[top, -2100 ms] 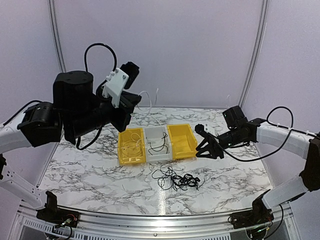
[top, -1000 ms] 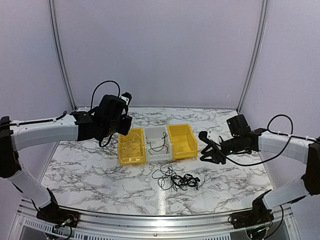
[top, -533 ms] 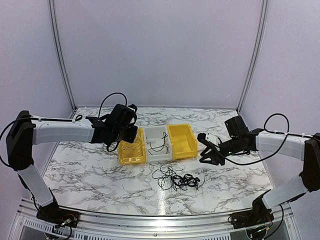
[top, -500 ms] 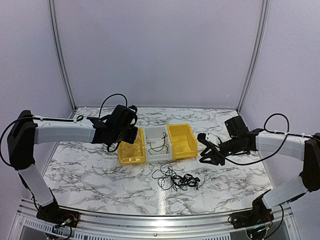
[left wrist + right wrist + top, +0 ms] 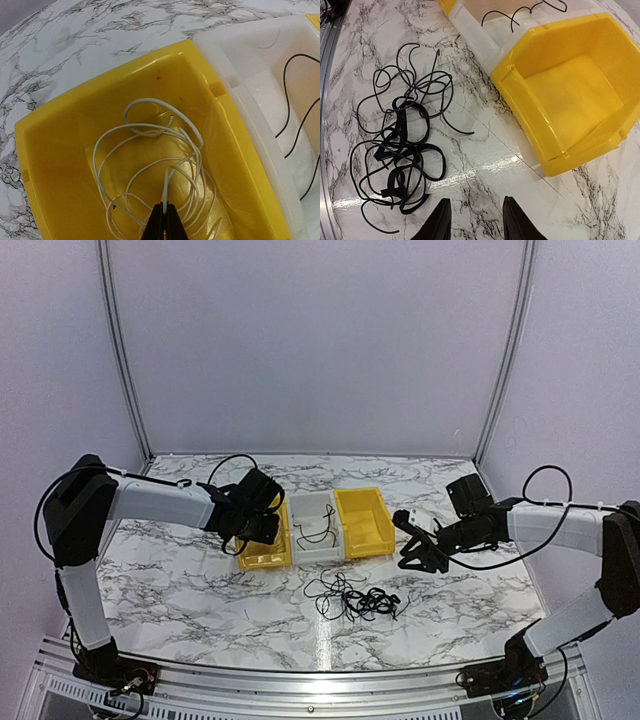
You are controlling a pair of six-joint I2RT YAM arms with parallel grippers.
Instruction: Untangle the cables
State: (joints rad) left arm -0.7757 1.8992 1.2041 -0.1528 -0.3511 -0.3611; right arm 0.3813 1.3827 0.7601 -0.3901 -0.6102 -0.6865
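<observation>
Inside the left yellow bin (image 5: 100, 95), seen in the left wrist view only: left gripper (image 5: 163, 225) pinched tight on a strand of the coiled white cable (image 5: 165, 186); overhead, the wrist hides this. Right gripper (image 5: 476, 225) hovers spread, holding nothing, near the black cable tangle (image 5: 402, 150) on the marble table (image 5: 485, 150), beside the right yellow bin (image 5: 530, 130). Pale lilac walls behind.
</observation>
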